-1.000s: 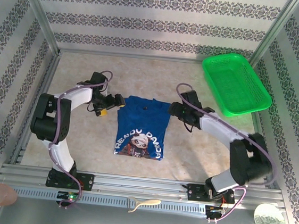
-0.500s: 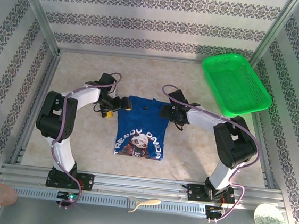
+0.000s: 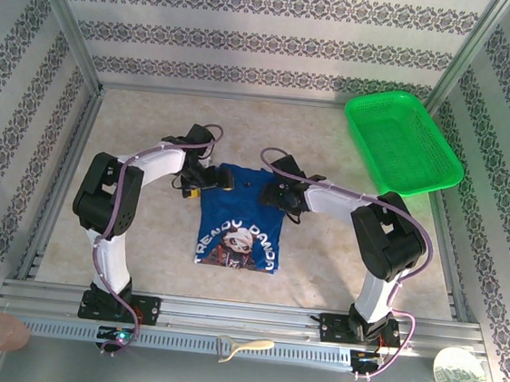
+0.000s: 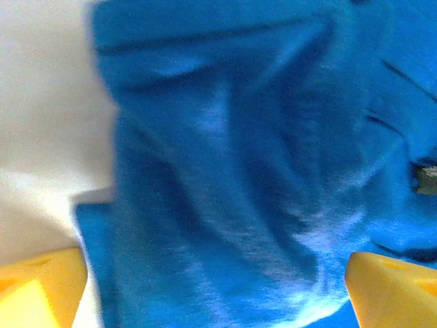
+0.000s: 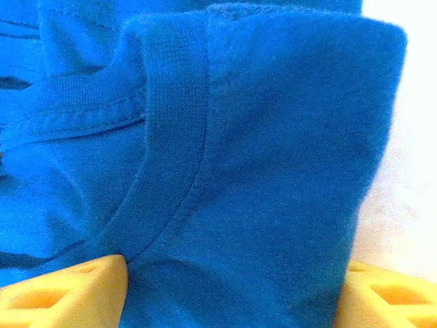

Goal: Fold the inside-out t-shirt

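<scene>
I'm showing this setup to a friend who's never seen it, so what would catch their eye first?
The royal-blue t-shirt lying flat mid-table, with its panda graphic and white lettering facing up, grabs attention first. Both arms reach in at its far end, with the left gripper and right gripper open at the shoulders on either side of the collar. A bright green basket sits at the far right corner.
</scene>
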Controlling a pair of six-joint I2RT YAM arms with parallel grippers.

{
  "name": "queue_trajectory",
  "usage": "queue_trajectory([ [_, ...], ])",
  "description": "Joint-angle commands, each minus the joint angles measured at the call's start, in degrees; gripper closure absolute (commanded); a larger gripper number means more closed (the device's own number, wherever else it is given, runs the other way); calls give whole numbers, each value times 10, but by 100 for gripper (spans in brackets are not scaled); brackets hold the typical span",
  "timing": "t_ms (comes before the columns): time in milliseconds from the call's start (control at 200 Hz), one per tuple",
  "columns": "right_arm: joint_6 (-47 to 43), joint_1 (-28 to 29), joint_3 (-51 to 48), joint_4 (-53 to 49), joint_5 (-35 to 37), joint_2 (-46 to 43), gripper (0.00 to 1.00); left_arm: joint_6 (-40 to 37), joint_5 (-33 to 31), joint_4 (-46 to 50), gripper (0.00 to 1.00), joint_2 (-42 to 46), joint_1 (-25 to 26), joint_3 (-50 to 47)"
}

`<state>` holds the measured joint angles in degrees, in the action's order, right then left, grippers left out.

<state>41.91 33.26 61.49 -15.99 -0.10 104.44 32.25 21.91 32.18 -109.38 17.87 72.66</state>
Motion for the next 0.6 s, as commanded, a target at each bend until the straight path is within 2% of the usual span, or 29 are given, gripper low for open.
queue_trajectory([
  [0, 11, -1, -1, 10, -14, 7, 30, 16, 44, -42, 11, -12, 29, -15],
  [230, 15, -10, -19, 35, -33, 2, 42, 29, 48, -79, 44, 11, 34, -42],
  [310, 21, -16, -27, 49, -46, 3, 52, 27, 45, -82, 46, 8, 32, -40],
  [415, 29, -27, -41, 67, -59, 1, 58, 22, 40, -86, 49, 1, 30, -37],
  [480, 34, -32, -48, 76, -62, -1, 58, 19, 33, -92, 49, -3, 25, -38],
  [505, 34, -34, -50, 77, -62, -1, 55, 17, 31, -94, 47, -4, 23, -38],
  [555, 34, -37, -51, 78, -63, 0, 45, 13, 26, -101, 39, -8, 18, -41],
  [595, 34, -39, -50, 80, -65, 1, 44, 7, 23, -106, 34, -11, 14, -42],
])
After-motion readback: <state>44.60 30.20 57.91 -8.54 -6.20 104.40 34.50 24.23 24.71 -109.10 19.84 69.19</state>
